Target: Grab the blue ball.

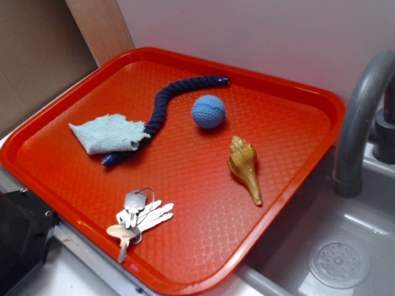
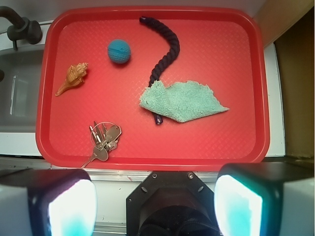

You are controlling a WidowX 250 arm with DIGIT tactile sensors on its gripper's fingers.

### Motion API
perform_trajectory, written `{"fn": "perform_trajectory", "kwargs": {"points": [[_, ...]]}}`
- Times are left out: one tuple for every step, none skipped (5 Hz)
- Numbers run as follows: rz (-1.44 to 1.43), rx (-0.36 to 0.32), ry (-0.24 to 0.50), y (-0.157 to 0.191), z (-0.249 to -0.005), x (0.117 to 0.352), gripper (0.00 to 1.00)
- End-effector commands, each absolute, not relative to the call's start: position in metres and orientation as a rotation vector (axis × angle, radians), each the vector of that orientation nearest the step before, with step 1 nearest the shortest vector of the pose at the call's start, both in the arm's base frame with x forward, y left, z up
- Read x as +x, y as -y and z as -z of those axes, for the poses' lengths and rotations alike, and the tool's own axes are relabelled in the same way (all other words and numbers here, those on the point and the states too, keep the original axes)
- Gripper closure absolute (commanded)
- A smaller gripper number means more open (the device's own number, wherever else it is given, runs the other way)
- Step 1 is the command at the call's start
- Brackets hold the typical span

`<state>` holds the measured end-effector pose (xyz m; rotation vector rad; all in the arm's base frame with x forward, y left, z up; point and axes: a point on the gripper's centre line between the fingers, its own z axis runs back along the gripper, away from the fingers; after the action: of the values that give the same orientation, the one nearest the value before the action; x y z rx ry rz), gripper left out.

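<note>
— Five items on the red tray (image 2: 152,162): blue ball (image 2: 119,51), navy rope (image 2: 167,49), pale cloth (image 2: 182,102), seashell (image 2: 74,77), keys (image 2: 104,137). Where's the ball?

— Far ahead of the end effector (image 2: 153,206), off to its left, clear of rope and shell. End effector: wide open, holding nothing.

— Handling?

— Likely light, dimpled, grippy, but it may roll. Close across its widest middle, straight down.
</note>
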<state>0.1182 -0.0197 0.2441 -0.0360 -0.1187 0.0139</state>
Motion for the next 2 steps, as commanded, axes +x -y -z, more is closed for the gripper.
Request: {"fn": "perform_trajectory", "kwargs": {"points": [[-0.014,-0.036,0.119,0.02,-0.244,0.118,0.0],[-0.236,-0.09,0.174,0.046,-0.213,0.168,0.0]]}}
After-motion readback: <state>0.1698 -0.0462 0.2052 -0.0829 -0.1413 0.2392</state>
